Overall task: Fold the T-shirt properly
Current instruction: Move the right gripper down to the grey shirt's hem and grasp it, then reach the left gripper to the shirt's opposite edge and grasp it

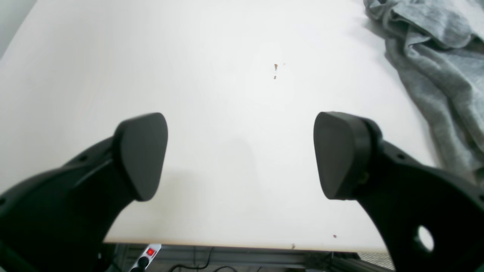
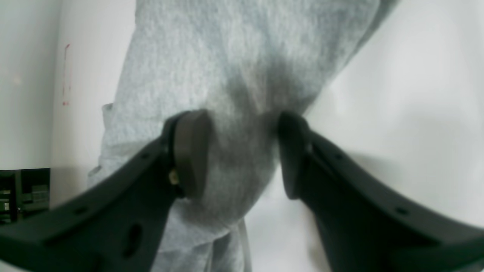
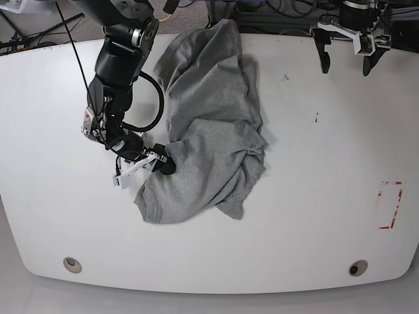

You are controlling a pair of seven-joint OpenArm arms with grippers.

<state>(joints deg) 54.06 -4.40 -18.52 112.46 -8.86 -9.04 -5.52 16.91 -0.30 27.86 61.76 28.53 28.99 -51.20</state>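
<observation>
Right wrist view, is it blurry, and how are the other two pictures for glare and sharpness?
Right wrist view: soft and out of focus, the light heather-grey cotton T-shirt close to the lens, the right tool bowed by the wide lens. Left wrist view: white table washed out by glare, left tool fairly sharp. Base view: evenly lit, sharp.

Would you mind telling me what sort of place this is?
Probably a robotics lab bench: a bare white table with red tape marks, cables behind it, and a grey T-shirt between two robot arms.
</observation>
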